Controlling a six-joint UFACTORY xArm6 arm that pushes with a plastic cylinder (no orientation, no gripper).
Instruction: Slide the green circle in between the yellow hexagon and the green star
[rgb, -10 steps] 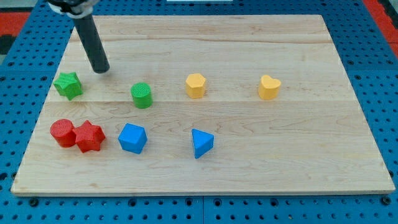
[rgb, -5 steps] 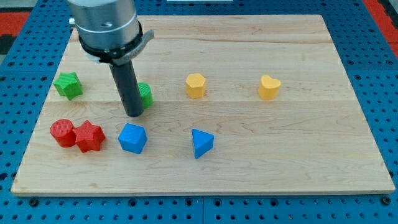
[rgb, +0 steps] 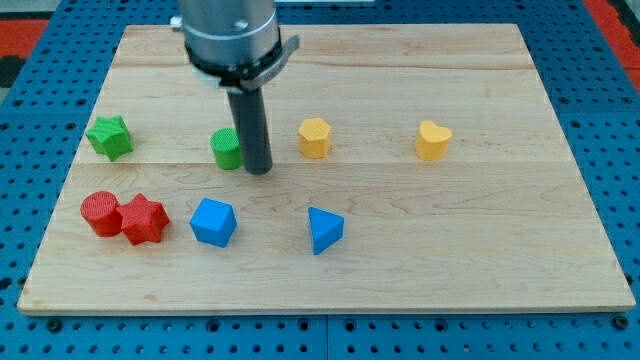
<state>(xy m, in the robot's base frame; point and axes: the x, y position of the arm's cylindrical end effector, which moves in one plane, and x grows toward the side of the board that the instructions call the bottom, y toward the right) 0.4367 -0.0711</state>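
**Green circle lying between its two markers, the rod's tip beside it.**
The green circle (rgb: 226, 149) sits on the board (rgb: 480, 250) between the green star (rgb: 110, 137) at its 9 o'clock and the yellow hexagon (rgb: 314, 137) at its 3 o'clock, so the task appears nearly or fully done; at most a small centring nudge remains. The tip (rgb: 259, 171) rests just beside the circle at its 4 o'clock. The arm carries no pincer, only the rod. The circle stands upright, being round, with no discernible heading or long axis.

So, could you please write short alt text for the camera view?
My tip rests just right of the green circle, between it and the yellow hexagon. The green star sits at the wooden board's left.
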